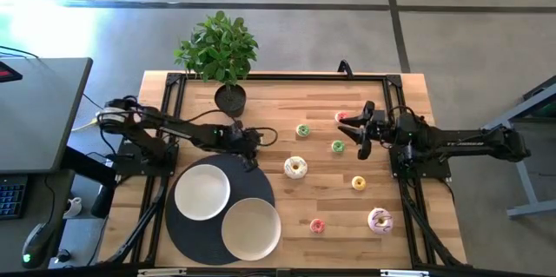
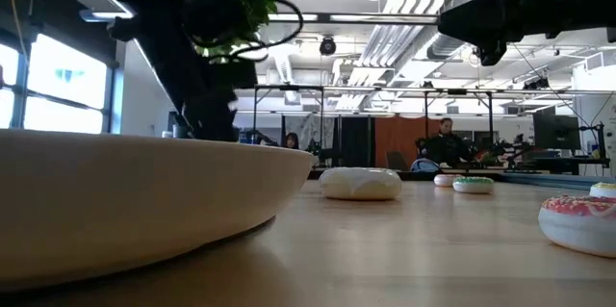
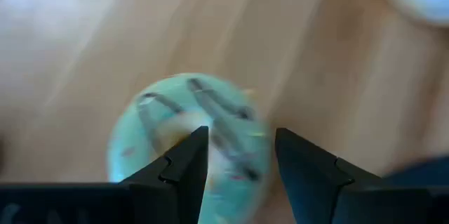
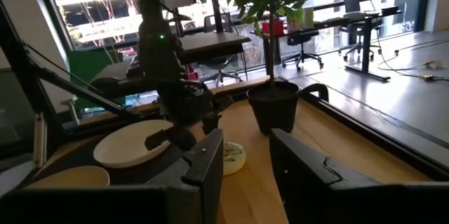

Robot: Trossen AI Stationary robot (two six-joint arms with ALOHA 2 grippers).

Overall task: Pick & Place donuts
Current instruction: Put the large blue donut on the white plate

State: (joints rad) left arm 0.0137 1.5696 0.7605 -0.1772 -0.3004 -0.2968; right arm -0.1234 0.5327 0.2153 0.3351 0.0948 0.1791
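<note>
The left gripper (image 1: 250, 142) hung low over the pale wooden bench (image 1: 287, 225), just beyond the far rim of the round dark mat (image 1: 178, 234) that carried two round white plates (image 1: 202, 192). In its wrist view the jaws stood parted, straddling a small mint-green ring donut with dark drizzle stripes (image 3: 193, 136) that lay flat on the wood; nothing was gripped yet. The picture was blurred, so contact between jaws and icing could not be judged.

The step in hand looked like the grasp. To do it well, the jaws should be centred so one finger fell inside the ring or both bracketed its outer edge evenly, then lowered until they nearly met the wood before closing; a lopsided pinch would likely skid the light toy sideways. The nearer plate sat just beside, so the carry would be short.

The right gripper (image 1: 360, 134) waited over the bench's right part, jaws apart and empty, near a small red-pink donut (image 1: 341, 117). Other toy donuts lay scattered between the arms and nearer the front: two green ones (image 1: 303, 130), a larger white one (image 1: 295, 168), a yellow one (image 1: 359, 182), a pink one (image 1: 317, 225) and a white-and-pink one (image 1: 380, 220). A potted green plant (image 1: 221, 51) stood at the far edge.
</note>
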